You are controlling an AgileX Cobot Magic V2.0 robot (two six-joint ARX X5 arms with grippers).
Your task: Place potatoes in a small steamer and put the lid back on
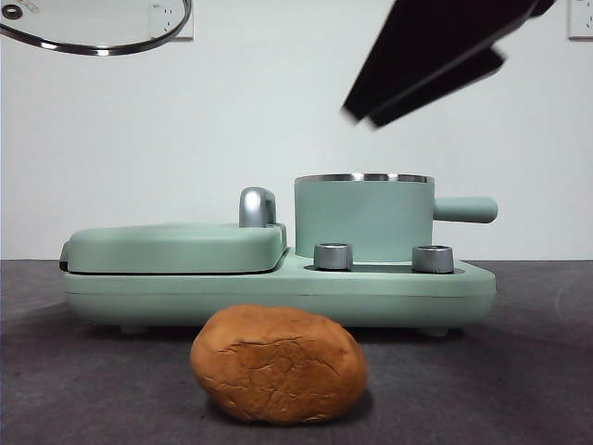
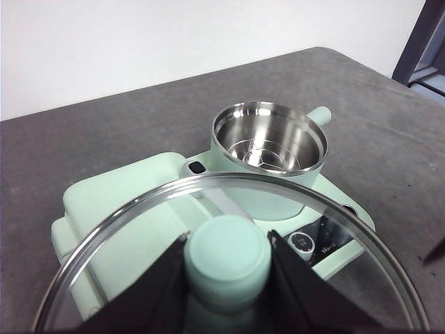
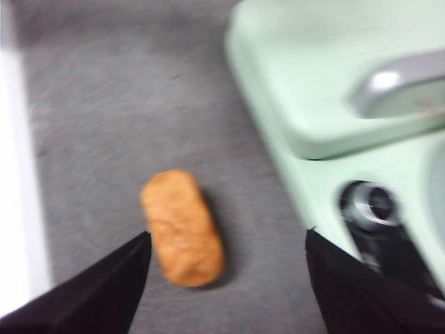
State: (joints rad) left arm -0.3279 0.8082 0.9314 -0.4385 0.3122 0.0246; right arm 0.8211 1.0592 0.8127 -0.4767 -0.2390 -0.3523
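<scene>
Orange-brown and cracked, the potato [image 1: 279, 364] lies on the grey table [image 1: 519, 371] nearest the front camera, untouched, just in front of the green cooker base [image 1: 278, 287]; behind it the small steamer [image 1: 363, 220] stands uncovered and empty; our right gripper [image 3: 226, 278] hangs above the potato with jaws spread wide, holding nothing; our left gripper [image 2: 226, 278] is clamped on the knob of the lid [image 2: 229, 259], held high and to one side; the potato looks nearly as wide as the pot, so we judge an off-centre drop could catch the steel rim; bare table flanks the potato, but the dials [image 1: 334, 256] sit close behind
</scene>
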